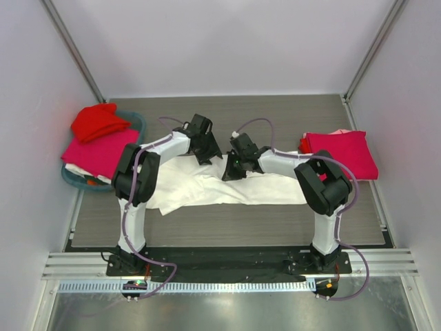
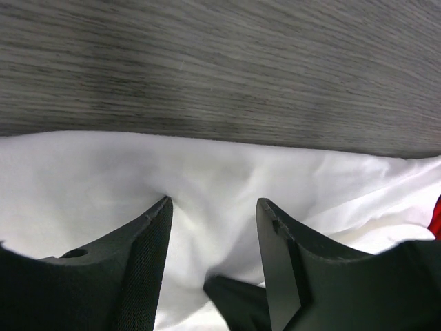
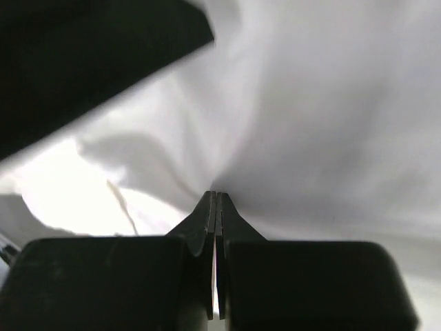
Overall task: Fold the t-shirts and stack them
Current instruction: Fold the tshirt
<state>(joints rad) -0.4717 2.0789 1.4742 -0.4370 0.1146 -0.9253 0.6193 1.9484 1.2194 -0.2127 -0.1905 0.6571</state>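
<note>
The white t-shirt [image 1: 207, 189] lies crumpled and half spread at the middle of the table [image 1: 227, 224]. It is a light, limp cotton that likely sags and drags its slack rather than keeping shape. It probably handles best when taken at two spread points along a hem or shoulder line, since a mid-panel hold only bunches it.

The right gripper [image 3: 217, 198] is shut on nothing, and its tips sweep over the cloth. At its 10 o'clock the left gripper [image 2: 213, 207] stands with fingers apart, tips on the fabric near its far edge, grasping nothing.

A folded magenta t-shirt [image 1: 344, 153] rests at 3 o'clock. At 9 to 10 o'clock the basket [image 1: 67, 176] holds a red t-shirt [image 1: 98, 122] and a pink t-shirt [image 1: 96, 153].
</note>
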